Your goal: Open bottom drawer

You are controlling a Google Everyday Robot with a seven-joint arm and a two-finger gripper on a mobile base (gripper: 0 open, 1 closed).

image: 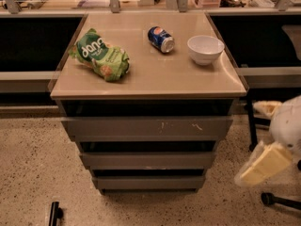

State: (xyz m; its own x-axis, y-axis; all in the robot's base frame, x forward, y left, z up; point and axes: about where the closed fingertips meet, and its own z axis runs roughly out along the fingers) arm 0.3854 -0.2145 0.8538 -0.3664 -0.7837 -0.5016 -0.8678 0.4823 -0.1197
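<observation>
A cabinet with a beige top [150, 81] has three grey handle-less drawer fronts stacked below it. The bottom drawer [148, 182] is the lowest and narrowest front, close to the floor, and looks pushed in. Above it are the mid-width front [148, 160] and the widest front [146, 127] with pale scratch marks. My gripper [264, 166], white arm with a pale yellow end, hangs at the lower right, to the right of the drawers and apart from them, about level with the two lower fronts.
On the cabinet top lie a green chip bag [101, 55], a blue soda can [161, 39] on its side and a white bowl [205, 49]. Dark shelving flanks the cabinet. A black chair base [278, 199] stands at the lower right and a small black object [55, 213] on the speckled floor.
</observation>
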